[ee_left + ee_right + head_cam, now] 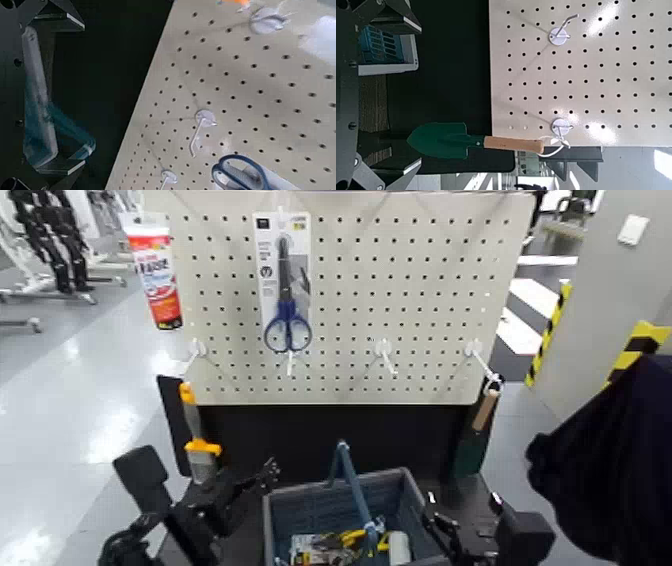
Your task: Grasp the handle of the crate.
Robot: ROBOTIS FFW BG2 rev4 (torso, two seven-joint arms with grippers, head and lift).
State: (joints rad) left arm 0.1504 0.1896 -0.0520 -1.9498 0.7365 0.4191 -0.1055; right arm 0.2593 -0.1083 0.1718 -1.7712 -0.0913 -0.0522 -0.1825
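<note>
The grey-blue slatted crate [300, 515] stands at the bottom centre of the head view, below the pegboard. Its blue-teal handle [352, 485] arches up over the middle and nothing holds it. My left gripper [263, 477] is just left of the crate's back left corner, open and empty; its clear fingers [40, 103] face the pegboard. My right gripper [440, 525] is beside the crate's right wall, open and empty. The right wrist view shows a corner of the crate [383, 47] past that gripper [383, 95].
The white pegboard [400, 300] carries blue-looped scissors [287, 325], a red-and-white tube [157, 275], an orange-and-black tool [195, 440] and a green trowel [443, 141]. Yellow tools and a white roll [398, 547] lie in the crate. A dark navy cloth shape [610, 470] is at the right.
</note>
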